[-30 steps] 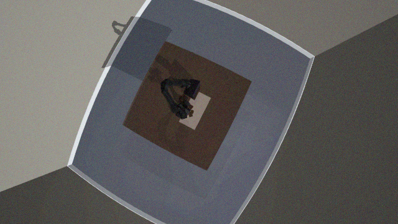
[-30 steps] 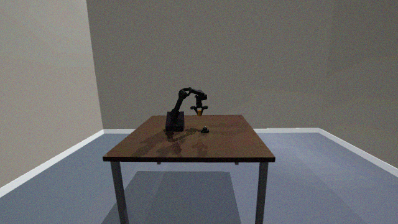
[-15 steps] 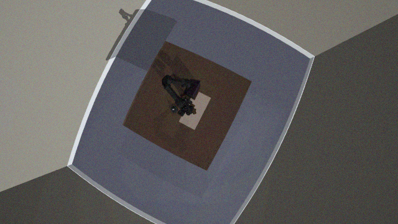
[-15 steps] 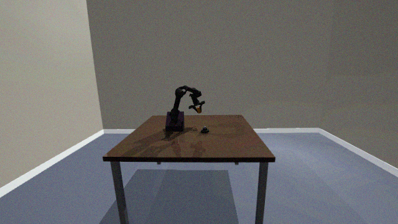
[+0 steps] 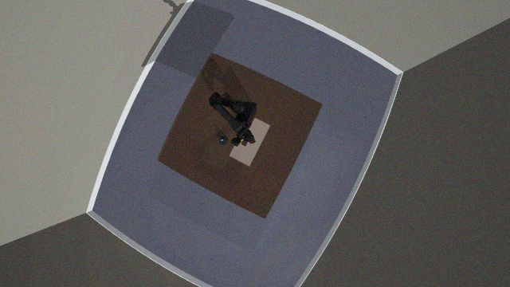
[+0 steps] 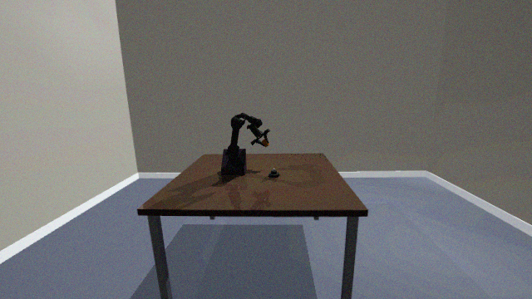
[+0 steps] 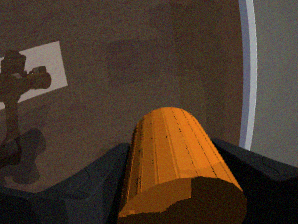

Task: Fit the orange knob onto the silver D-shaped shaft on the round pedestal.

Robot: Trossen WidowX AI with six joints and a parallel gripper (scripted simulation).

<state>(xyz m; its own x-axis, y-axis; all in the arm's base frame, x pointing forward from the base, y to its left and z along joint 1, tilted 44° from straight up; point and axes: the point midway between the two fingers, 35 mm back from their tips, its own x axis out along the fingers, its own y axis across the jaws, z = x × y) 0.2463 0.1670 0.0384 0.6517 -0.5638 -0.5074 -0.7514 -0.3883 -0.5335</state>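
Observation:
The orange knob (image 6: pixel 265 143) (image 7: pixel 170 145) is a ribbed, tapered cylinder. My gripper (image 5: pixel 244 142) (image 6: pixel 264 142) is shut on it and holds it well above the table, tilted in the exterior view. The wrist view shows the knob between the two dark fingers, with a partly shadowed end face toward the camera; the hole cannot be made out. The dark round pedestal (image 5: pixel 223 139) (image 6: pixel 273 174) stands on the table with the small silver shaft (image 6: pixel 273 169) upright on it. The knob is up and to the left of it in the exterior view. The shaft's flat side is too small to tell.
The brown table (image 5: pixel 279 119) (image 6: pixel 307 199) bears the arm's dark base (image 6: pixel 233 162). A pale rectangular sheet (image 5: pixel 243 155) (image 7: pixel 56 52) lies partly under the arm in the top view; the arm's shadow falls on it in the wrist view.

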